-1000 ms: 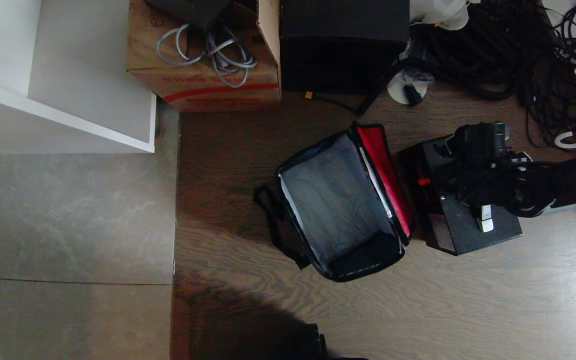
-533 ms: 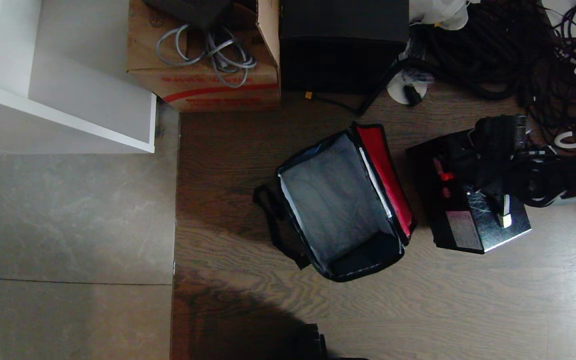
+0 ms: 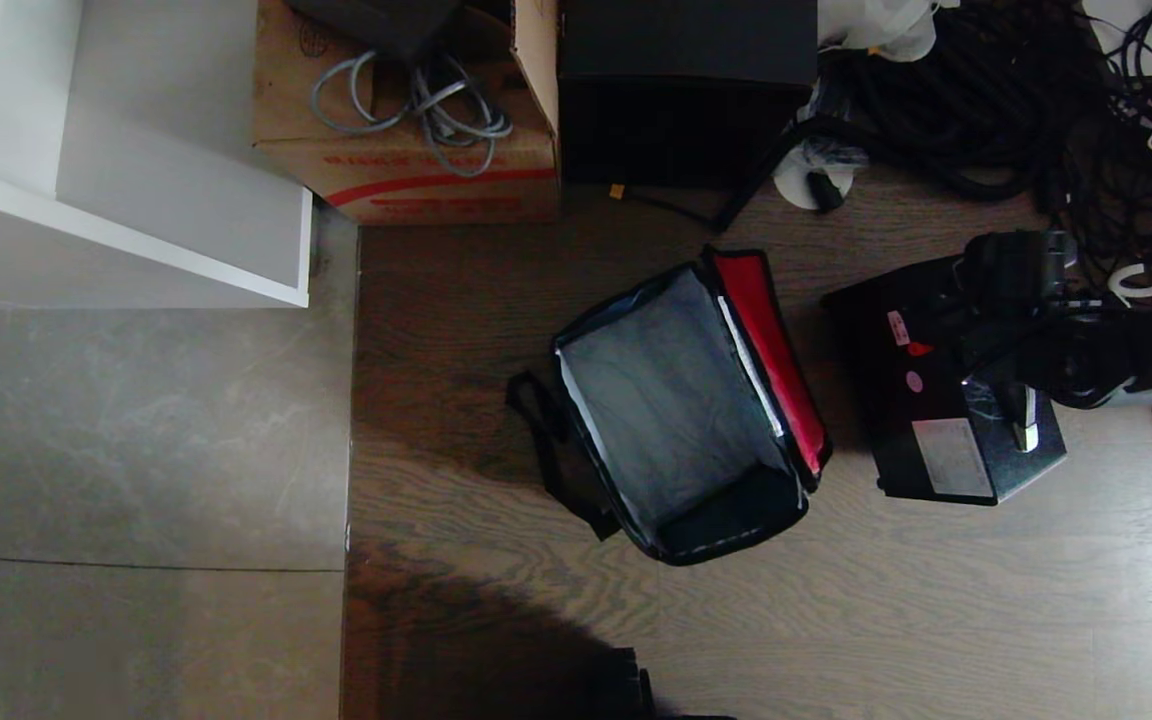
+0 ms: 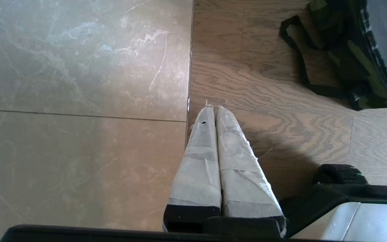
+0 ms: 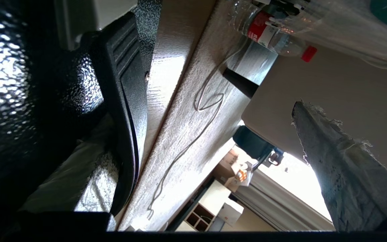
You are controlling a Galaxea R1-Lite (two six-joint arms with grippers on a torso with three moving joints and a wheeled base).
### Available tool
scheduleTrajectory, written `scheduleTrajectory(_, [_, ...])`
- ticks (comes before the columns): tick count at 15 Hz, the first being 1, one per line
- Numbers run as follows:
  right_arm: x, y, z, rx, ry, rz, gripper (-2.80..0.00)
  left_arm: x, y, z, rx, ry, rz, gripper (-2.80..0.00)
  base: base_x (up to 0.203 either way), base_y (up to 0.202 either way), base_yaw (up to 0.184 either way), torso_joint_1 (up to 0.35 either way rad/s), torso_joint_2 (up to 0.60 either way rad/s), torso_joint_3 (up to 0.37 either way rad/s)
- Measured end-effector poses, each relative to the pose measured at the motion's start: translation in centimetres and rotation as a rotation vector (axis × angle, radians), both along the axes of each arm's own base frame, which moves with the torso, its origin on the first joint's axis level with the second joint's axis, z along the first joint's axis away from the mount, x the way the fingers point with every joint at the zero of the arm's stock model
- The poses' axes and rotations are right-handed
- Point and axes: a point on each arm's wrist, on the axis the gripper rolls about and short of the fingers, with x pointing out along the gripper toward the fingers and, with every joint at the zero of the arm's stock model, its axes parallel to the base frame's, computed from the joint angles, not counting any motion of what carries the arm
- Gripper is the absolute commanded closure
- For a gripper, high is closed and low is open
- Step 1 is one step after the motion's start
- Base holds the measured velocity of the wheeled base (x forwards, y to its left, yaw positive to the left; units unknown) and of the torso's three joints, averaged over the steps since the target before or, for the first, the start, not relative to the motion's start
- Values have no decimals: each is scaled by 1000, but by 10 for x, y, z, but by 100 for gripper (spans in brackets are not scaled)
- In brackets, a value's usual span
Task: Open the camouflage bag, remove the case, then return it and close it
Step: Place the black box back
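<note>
Lying open on the dark wood floor, the boxy green camouflage bag shows its grey interior and red lid lining, with nothing inside. Just beside its lid stands the black rectangular hard case, tilted, one taped finger of the spread right claw under its black handle. The left claw hangs clenched and bare near the bag's strap.
</note>
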Motion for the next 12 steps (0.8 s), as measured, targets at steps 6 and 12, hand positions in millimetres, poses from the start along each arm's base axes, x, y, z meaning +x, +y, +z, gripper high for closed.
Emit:
scheduleTrajectory(6, [6, -7, -15, 1, 33, -18, -280, 0, 0, 0, 0, 0, 0, 0, 0, 0, 0, 0, 0, 0])
scheduleTrajectory(12, [22, -14, -26, -2, 32, -40, -280, 0, 0, 0, 0, 0, 0, 0, 0, 0, 0, 0, 0, 0])
